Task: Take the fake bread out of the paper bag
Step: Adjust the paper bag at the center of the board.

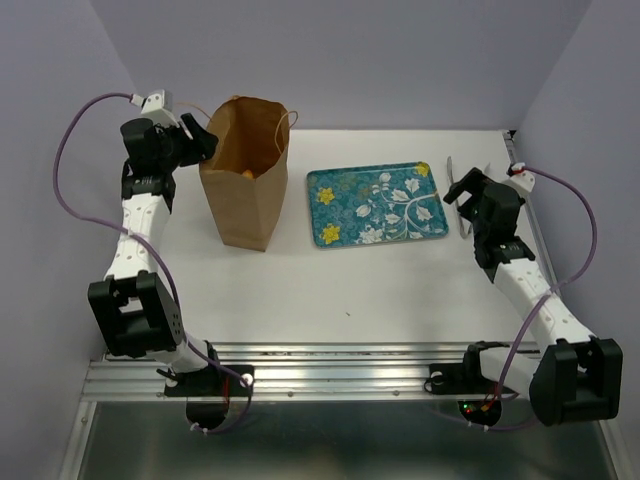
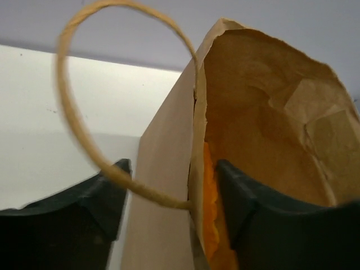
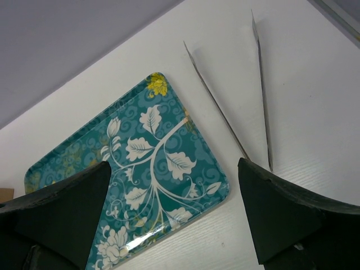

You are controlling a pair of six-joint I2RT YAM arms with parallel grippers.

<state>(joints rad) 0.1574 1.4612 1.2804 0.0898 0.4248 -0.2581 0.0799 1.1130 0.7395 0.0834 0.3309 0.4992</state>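
Note:
The paper bag stands upright and open at the back left of the table. An orange piece of fake bread shows inside it. My left gripper is open at the bag's left rim. In the left wrist view the gripper straddles the bag wall, with one finger outside and one inside. The bread lies between the wall and the inner finger. A string handle loops over the outer finger. My right gripper hangs open and empty over the tray's right edge.
A teal floral tray lies right of the bag, with nothing on it. Under my right gripper is the tray's corner. Metal tongs lie on the white table beside it. Lilac walls close in on three sides.

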